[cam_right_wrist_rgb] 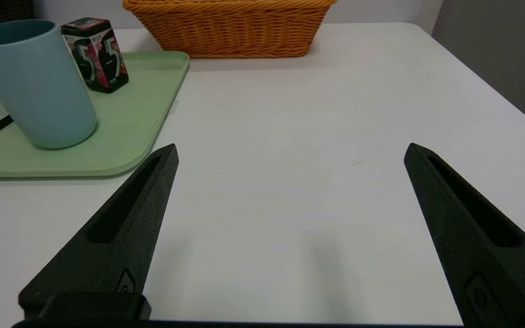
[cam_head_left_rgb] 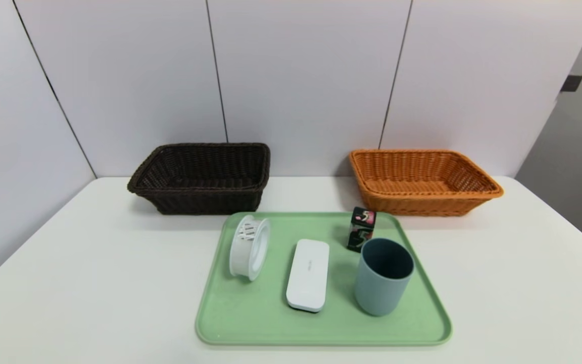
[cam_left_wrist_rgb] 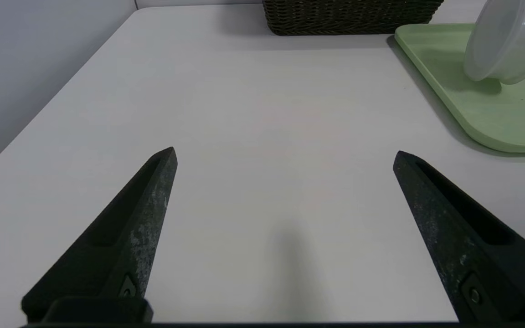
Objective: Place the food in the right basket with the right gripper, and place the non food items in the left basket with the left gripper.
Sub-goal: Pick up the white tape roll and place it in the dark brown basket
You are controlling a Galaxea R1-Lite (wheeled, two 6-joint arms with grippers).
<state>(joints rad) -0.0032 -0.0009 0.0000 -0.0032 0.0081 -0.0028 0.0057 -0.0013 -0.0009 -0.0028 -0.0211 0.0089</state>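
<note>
A green tray (cam_head_left_rgb: pixel 230 323) lies mid-table with a white round container on its side (cam_head_left_rgb: pixel 249 246), a flat white case (cam_head_left_rgb: pixel 308 274), a blue-grey cup (cam_head_left_rgb: pixel 383 275) and a small black gum box (cam_head_left_rgb: pixel 361 228). Behind it stand the dark brown left basket (cam_head_left_rgb: pixel 202 177) and the orange right basket (cam_head_left_rgb: pixel 422 181), both empty as far as I see. My left gripper (cam_left_wrist_rgb: pixel 284 152) hangs open over bare table left of the tray (cam_left_wrist_rgb: pixel 481 105), holding nothing. My right gripper (cam_right_wrist_rgb: pixel 290 148) hangs open over bare table right of the tray (cam_right_wrist_rgb: pixel 126 132), near the cup (cam_right_wrist_rgb: pixel 34 86) and gum box (cam_right_wrist_rgb: pixel 96 53). Neither arm shows in the head view.
The white table (cam_head_left_rgb: pixel 68 263) is bounded by a grey panelled wall (cam_head_left_rgb: pixel 301 76) behind the baskets and on the left. Its right edge drops off beyond the orange basket (cam_right_wrist_rgb: pixel 230 27). The dark basket (cam_left_wrist_rgb: pixel 349 16) shows in the left wrist view.
</note>
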